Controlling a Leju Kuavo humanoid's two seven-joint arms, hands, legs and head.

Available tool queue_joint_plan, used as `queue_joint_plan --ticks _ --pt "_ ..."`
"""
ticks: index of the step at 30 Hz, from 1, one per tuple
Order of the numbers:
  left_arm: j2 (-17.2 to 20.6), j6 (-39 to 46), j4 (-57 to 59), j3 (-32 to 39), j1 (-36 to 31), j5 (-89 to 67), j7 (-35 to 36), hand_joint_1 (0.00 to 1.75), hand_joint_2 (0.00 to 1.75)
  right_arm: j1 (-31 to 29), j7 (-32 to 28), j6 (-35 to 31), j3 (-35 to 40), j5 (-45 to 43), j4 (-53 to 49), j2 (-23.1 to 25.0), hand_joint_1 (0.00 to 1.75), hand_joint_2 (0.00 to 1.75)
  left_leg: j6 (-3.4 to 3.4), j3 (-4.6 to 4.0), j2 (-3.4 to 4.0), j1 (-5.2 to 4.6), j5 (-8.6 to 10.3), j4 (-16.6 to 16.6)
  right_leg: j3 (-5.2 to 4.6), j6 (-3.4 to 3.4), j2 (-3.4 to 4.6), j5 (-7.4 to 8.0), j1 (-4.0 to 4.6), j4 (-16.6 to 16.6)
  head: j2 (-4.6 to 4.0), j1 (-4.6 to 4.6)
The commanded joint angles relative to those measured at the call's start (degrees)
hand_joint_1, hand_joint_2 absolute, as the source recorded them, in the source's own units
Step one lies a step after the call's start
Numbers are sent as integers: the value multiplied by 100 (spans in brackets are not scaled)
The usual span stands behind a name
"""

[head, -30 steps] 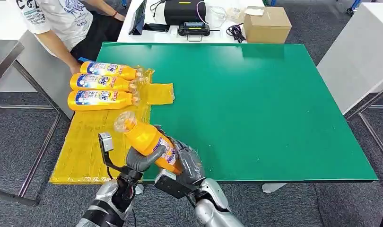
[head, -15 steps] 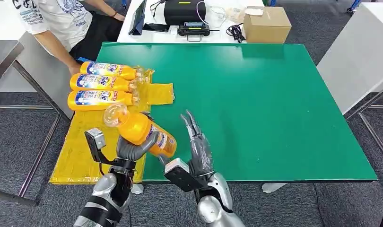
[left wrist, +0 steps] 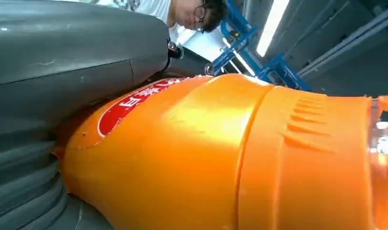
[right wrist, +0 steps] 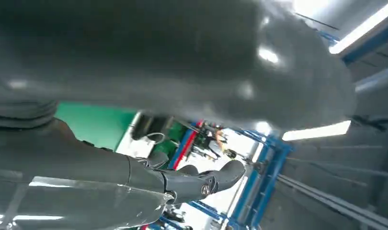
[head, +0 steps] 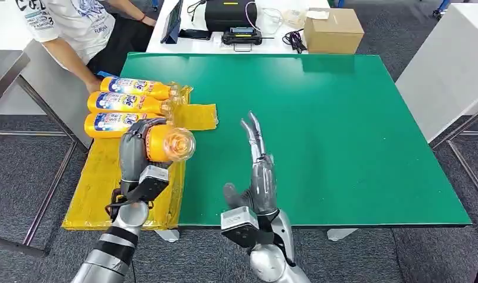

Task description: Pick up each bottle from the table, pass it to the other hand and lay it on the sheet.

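Left hand [head: 136, 154] grips a bottle [head: 166, 143] up over the yellow sheet [head: 104, 177], cap end twd the camera. Right hand [head: 261, 177] holds nothing, fingers straight & apart, over the green table [head: 343, 135]. 3 bottles [head: 127, 105] lie on the sheet.

Grey speckled carpet [head: 24, 171] covers the floor. A green-topped table [head: 343, 130] stands in the middle, with a white desk [head: 272, 44] behind it bearing a cardboard box [head: 333, 29] and black electronics [head: 231, 15]. A white table [head: 449, 71] stands to one side.
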Motion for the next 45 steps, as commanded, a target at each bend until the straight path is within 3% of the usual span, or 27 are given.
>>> queue_joint_plan --ticks 1,2,7,9,17,19,21,22,26,42,43,44,45 --pt "29 85 965 1423 -621 -2435 156 175 175 -180 -119 -50 256 -247 -318 -255 0 0 -10 29 15 7 -12 0 27 -14 10 -7 8 -3 0 -2" --pt "-121 85 953 1827 -642 -2916 106 175 175 -208 -132 -57 279 -272 -328 -270 0 0 -8 22 9 5 -8 -2 21 -11 5 -5 6 -4 0 0" --pt "-72 85 1211 1923 -736 -3010 155 175 175 -230 -127 -57 288 -284 -321 -268 0 0 -12 32 10 10 -12 0 30 -15 4 -10 11 -3 0 -4" --pt "-42 85 1010 2071 -720 -3958 473 175 175 -261 -127 -6 318 -353 -286 -286 0 0 -6 13 5 6 -4 -1 12 -8 1 -3 7 -5 0 0" --pt "277 85 1500 1915 -848 -4771 1125 175 175 -272 -125 24 339 -456 -226 -290 0 0 -12 32 14 11 -14 1 31 -15 9 -9 11 -4 0 -2" --pt "606 85 2790 1437 -1268 -5157 2002 175 175 -248 -96 75 321 -496 -262 -291 0 0 -12 33 3 9 -10 -2 33 -16 -2 -10 10 -4 0 0" --pt "826 85 3240 944 -1380 -5276 2521 175 175 -216 -37 172 297 -535 -287 -293 0 0 -15 41 -6 10 -10 -5 43 -19 -10 -13 11 -5 0 0" --pt "1050 85 3521 238 -1492 -5276 2994 175 175 -206 6 252 289 -568 -284 -295 0 0 -11 31 -4 4 -4 -8 30 -14 -6 -8 5 -5 0 0" --pt "1069 -94 4097 32 -1763 -5276 3403 175 175 -154 43 372 233 -570 -259 -262 0 0 -10 23 2 7 -4 -4 20 -14 -9 -6 8 -4 0 -2" --pt "933 -1279 4337 658 -1577 -4734 3264 175 175 -52 192 803 153 -526 -73 -162 0 0 -9 23 15 5 -4 -7 19 -11 12 0 5 -6 0 0" --pt "901 -1312 4311 783 -1563 -4574 3147 162 175 -50 195 806 139 -520 -66 -156 0 0 -13 40 21 9 -10 -7 34 -17 16 -4 9 -8 0 0" --pt "864 -1417 4317 907 -1575 -4405 3019 0 175 -51 202 816 127 -515 -58 -155 0 0 -8 28 17 3 -4 -9 23 -11 13 0 3 -6 0 -2" --pt "780 -1729 4301 1227 -1602 -3962 2733 0 175 -51 212 832 104 -505 -40 -148 0 0 -8 32 15 4 -5 -8 27 -10 11 -1 4 -6 0 -2"
